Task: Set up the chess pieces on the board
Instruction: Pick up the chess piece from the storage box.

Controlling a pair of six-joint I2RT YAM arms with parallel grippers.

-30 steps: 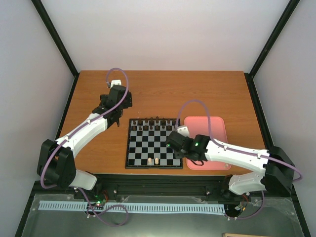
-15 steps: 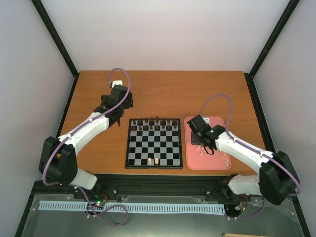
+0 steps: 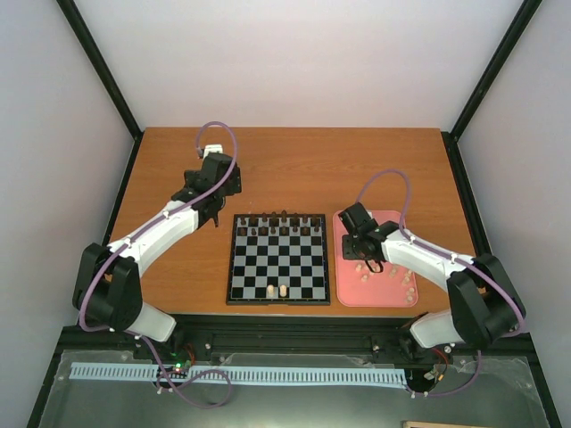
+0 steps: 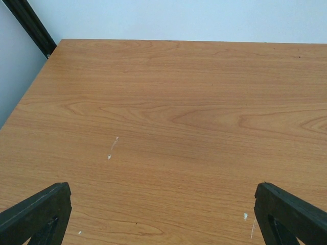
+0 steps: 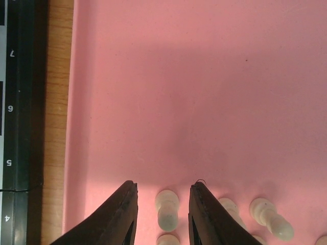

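The board (image 3: 278, 259) lies mid-table with dark pieces along its far rows and two cream chess pieces (image 3: 277, 291) on its near row. Several more cream pieces (image 3: 385, 272) are in the pink tray (image 3: 396, 223). My right gripper (image 3: 366, 259) is open over the tray. In the right wrist view its jaws straddle one standing cream piece (image 5: 167, 208) without touching it, and the gripper (image 5: 163, 196) holds nothing. My left gripper (image 3: 207, 217) is open and empty over bare wood left of the board's far corner; its fingertips (image 4: 43, 206) show wide apart.
The board's black edge with rank numbers (image 5: 20, 107) shows at the left of the right wrist view. More cream pieces (image 5: 271, 217) are right of the right gripper. The dark pieces (image 3: 278, 223) stand on the board's far rows.
My right gripper has moved from over the board's right edge to the pink tray and come down over the cream pieces. The left arm has stayed still.
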